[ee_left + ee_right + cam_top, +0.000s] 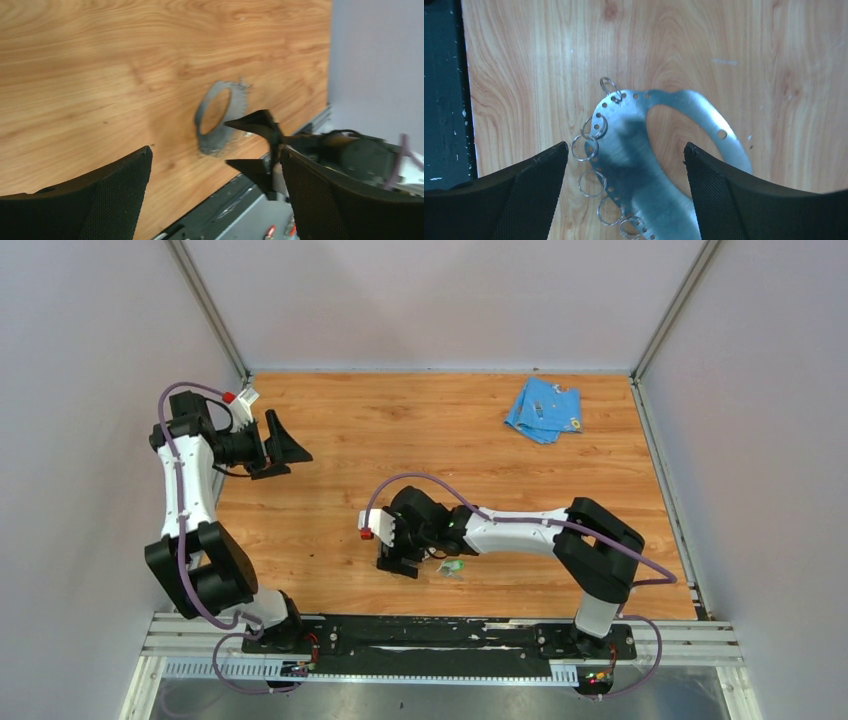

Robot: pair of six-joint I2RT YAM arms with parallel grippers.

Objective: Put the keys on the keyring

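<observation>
The keyring [634,165] is a flat grey metal band with punched holes and several small split rings [584,148] along its edge; it lies flat on the wood. My right gripper [626,147] hangs over it, open, a finger on each side and apart from the band. In the top view that gripper [398,562] is low at the table's near middle, and the keys [452,568] are a small greenish speck just right of it. My left gripper [290,458] is raised at the far left, open and empty. Its camera looks down on the keyring [216,144] and the right arm's fingers [257,122].
A light-blue cloth [543,410] lies crumpled at the back right. Grey walls close in the table on three sides. The black rail [430,635] carrying the arm bases runs along the near edge, close to the keyring.
</observation>
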